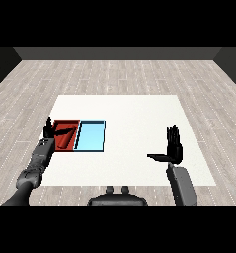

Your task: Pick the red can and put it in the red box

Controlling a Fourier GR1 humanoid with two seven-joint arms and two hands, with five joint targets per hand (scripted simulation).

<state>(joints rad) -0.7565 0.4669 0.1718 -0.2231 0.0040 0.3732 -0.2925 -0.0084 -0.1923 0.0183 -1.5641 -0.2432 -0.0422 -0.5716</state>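
Note:
The red can (64, 142) rests inside the red tray (71, 124), across most of the tray's depth and leaning a little. My left hand (49, 129) stands at the tray's left edge with its fingers straight up and its thumb stretched to the right just above the can; the fingers are not curled round the can. My right hand (174, 147) hovers over the table far to the right, open, fingers pointing away and thumb sticking out to the left, with nothing in it.
A light blue tray (91, 137) lies right against the red tray's right side. The white table (139, 118) stretches between the trays and my right hand. Grey wooden floor surrounds the table.

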